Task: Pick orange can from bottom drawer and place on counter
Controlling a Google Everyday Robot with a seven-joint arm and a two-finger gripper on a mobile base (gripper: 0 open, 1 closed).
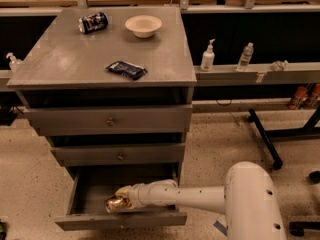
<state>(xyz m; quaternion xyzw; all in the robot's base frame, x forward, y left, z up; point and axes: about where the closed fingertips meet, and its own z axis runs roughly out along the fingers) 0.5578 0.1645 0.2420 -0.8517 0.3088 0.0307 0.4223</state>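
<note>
Here, in the open bottom drawer (120,220), the gripper (125,196) sits against the orange can (114,204), which lies tilted near the drawer's front left. I cannot tell whether the jaws have closed on it, so a shallow or off-centre hold on that shiny round body could let it slip. On the way out, the can or arm could catch the drawer front (120,154) just above, and on the counter (65,64) the dark blue packet (126,69), bowl (143,25) and blue can (93,22) limit where it can land.
</note>
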